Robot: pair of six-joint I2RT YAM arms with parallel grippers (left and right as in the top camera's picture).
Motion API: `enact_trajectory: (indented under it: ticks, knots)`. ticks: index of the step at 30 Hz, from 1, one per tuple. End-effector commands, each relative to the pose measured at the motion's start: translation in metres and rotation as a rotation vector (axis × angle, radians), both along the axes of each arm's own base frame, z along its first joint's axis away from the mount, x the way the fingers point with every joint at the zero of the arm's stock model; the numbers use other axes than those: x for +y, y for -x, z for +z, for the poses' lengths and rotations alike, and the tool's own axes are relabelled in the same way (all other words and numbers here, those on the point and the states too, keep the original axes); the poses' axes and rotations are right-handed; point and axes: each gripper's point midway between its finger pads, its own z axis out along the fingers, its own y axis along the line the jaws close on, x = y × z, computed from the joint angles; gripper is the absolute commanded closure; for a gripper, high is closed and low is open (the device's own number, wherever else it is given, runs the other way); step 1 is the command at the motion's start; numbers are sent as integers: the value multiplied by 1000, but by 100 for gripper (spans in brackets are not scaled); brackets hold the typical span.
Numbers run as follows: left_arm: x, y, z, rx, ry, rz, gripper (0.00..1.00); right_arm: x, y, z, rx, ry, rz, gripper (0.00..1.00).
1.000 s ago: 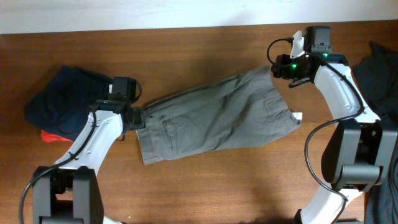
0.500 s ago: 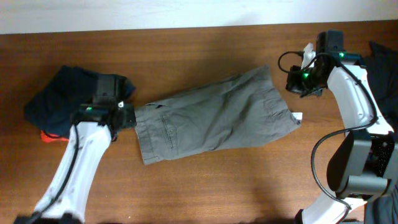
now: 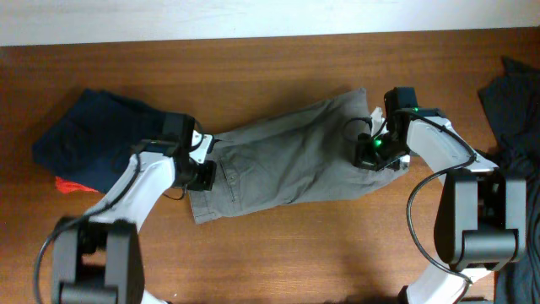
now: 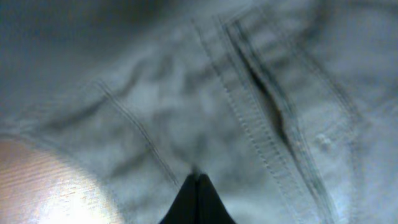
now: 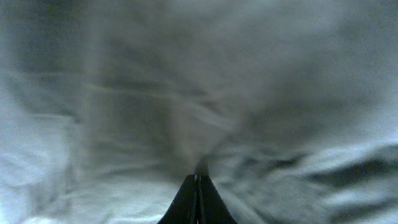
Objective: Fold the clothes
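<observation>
Grey shorts point(image 3: 287, 165) lie spread flat across the middle of the wooden table point(image 3: 278, 253), with the waistband to the left. My left gripper point(image 3: 205, 175) is shut, its tips down on the cloth near the waistband and a pocket seam point(image 4: 261, 81). The left wrist view shows the closed tips point(image 4: 196, 179) meeting the grey fabric point(image 4: 143, 106), with nothing clearly pinched. My right gripper point(image 3: 369, 156) is also shut and rests on the shorts' right leg end. In the right wrist view its closed tips point(image 5: 198, 179) touch wrinkled grey cloth point(image 5: 249, 74).
A navy garment point(image 3: 93, 135) is bunched at the far left with something red-orange point(image 3: 72, 184) under its front edge. More dark clothes point(image 3: 515, 101) lie at the right edge. A small white tag point(image 3: 404, 158) sticks out by the shorts' right hem.
Both grippers have shut and moved inward from the shorts' ends onto the cloth. The left one went right over the waistband, the right one down and left onto the leg.
</observation>
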Motion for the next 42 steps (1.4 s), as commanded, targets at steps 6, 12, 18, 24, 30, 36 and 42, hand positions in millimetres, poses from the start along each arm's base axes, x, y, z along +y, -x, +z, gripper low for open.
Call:
enact_trajectory:
  ticks: [6, 12, 18, 24, 30, 36, 42]
  knots:
    - [59, -2, -34, 65, -169, 277, 97, -49, 26, -17, 123, 162, -140, 96]
    - [70, 2, -28, 115, -102, 330, 87, -62, 37, -16, 173, 155, -198, 96]
    - [31, 3, -12, 138, 49, 149, 85, -27, 0, 36, -60, -95, -11, 96]
    - [-1, 10, -13, 143, 30, 34, 85, 21, -36, 102, -324, -309, 136, 96]
    - [-21, 7, -13, 106, 6, -37, 85, 55, -50, 69, -313, -251, 216, 96]
    - [-35, 7, -13, 77, -3, -135, 84, 47, -64, 6, -215, -105, 119, 96]
    - [-36, 7, -13, 76, -2, -138, 76, -24, -54, -34, -53, 138, -151, 96]
